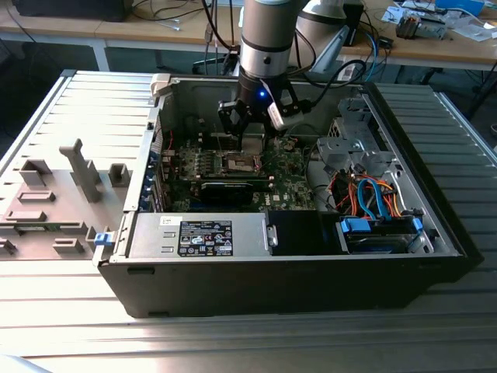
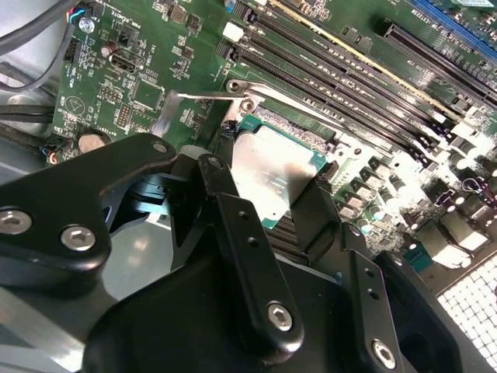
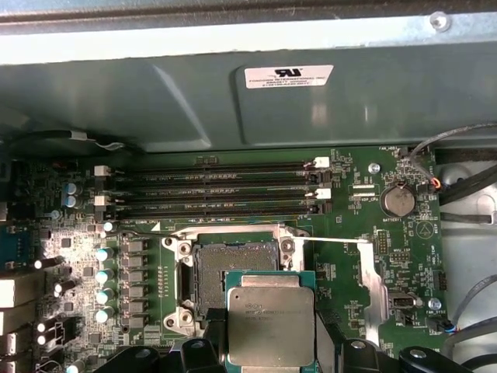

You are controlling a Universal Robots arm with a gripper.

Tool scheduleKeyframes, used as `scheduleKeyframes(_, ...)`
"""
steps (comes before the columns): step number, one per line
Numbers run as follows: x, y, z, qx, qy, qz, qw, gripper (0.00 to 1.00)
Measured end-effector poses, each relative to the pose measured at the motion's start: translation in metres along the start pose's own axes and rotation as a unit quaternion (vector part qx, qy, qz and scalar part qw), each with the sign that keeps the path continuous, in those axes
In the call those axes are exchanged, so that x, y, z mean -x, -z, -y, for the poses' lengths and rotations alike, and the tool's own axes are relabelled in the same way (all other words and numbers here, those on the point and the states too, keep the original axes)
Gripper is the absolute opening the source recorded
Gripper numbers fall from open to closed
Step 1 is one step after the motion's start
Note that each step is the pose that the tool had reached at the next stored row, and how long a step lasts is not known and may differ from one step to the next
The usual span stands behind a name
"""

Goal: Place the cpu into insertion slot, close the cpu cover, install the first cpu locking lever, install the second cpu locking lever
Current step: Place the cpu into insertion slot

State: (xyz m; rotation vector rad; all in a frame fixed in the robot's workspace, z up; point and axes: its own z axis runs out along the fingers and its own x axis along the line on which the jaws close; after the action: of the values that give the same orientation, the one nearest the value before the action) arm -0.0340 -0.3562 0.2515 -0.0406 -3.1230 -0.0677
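My gripper [image 2: 272,190] is shut on the cpu [image 2: 273,172], a flat silver-grey square pinched by its two opposite edges between the black fingers [image 2: 225,198]. In the first wrist view the cpu [image 3: 270,326] hangs level, overlapping one corner of the insertion slot [image 3: 233,266], whose dark centre lies uncovered inside its silver rim. Beside the slot the cpu cover [image 3: 374,291] stands swung open as a silver plate, with a thin lever rod [image 3: 335,240] raised next to it. In the exterior view the gripper [image 1: 252,134] is low inside the computer case over the slot [image 1: 241,162].
Four long memory slots [image 3: 217,186] run just beyond the socket, with a coin battery [image 3: 397,200] and a row of capacitors [image 3: 102,272] nearby. The case wall [image 3: 233,93] rises behind. A drive cage with blue and orange cables [image 1: 373,198] and a power supply [image 1: 198,235] flank the board.
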Motion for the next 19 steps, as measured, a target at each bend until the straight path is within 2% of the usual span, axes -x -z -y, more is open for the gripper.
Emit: scheduleKeyframes(19, 0.0001, -0.0052, 0.0002, -0.0013, 0.000, 0.0000, 1.00000, 0.54)
